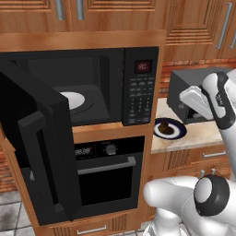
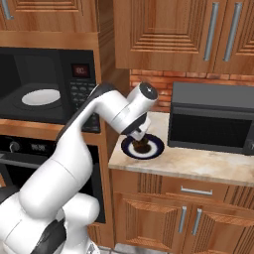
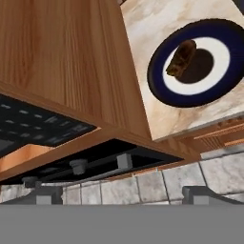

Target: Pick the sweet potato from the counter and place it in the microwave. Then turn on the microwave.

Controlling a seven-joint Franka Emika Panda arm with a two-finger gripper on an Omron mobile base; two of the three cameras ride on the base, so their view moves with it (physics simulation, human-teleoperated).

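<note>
The sweet potato is a small brown lump lying on a round blue-rimmed plate on the beige counter. From the right base view, my gripper hangs just above the plate's near-left side, over the sweet potato. In the hand view my gripper is open, its fingertips wide apart with nothing between them. The black microwave stands to the left with its door swung open and the white plate inside it bare.
A dark grey box appliance stands on the counter right of the plate. A black oven sits under the microwave. Wooden cabinets hang above, and the open door juts out at the left.
</note>
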